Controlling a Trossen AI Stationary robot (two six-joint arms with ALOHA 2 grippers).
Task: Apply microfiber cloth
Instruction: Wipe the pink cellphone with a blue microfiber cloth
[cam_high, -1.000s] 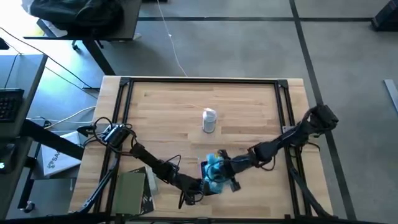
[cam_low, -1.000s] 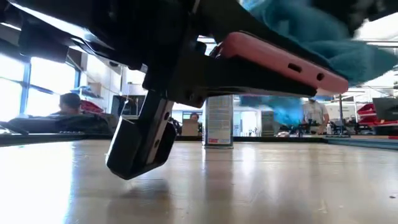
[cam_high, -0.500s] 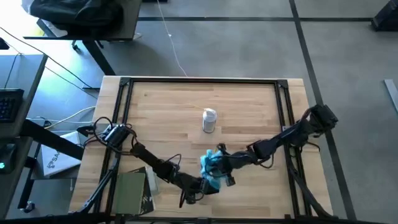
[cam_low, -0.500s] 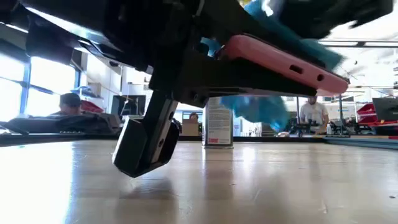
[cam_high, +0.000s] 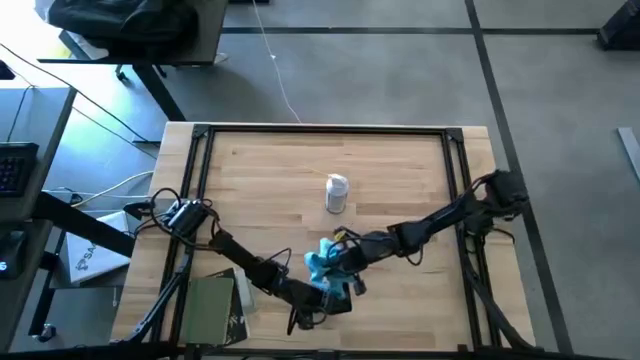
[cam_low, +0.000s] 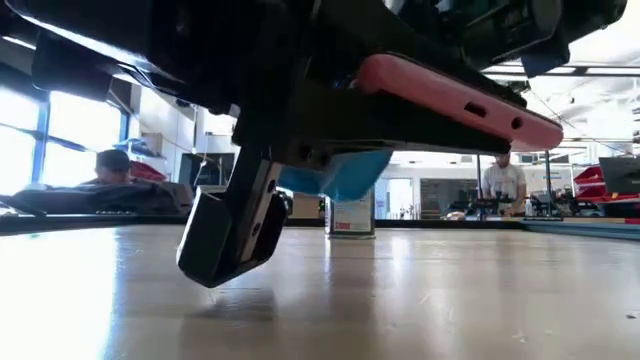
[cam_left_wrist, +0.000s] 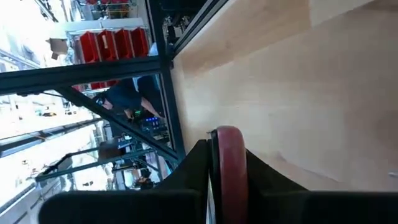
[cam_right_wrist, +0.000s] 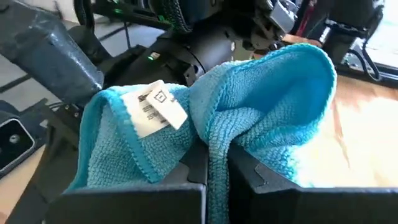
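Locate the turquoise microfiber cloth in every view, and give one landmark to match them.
High view: the turquoise microfiber cloth sits bunched at the right gripper, near the table's front edge.
Low view: a cloth corner hangs below the pink flat device.
Left wrist view: not in it.
Right wrist view: it fills the centre, pinched between the fingers.
Shared landmark: the pink device, edge-on in the left gripper.

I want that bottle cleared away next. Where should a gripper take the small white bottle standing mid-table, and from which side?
Around the straight middle of the small white cylindrical bottle, fingers level, probably from the arms' side: it stands upright and alone on the wooden table. Both grippers are full: the right gripper pinches the turquoise microfiber cloth, the left gripper the flat pink object.
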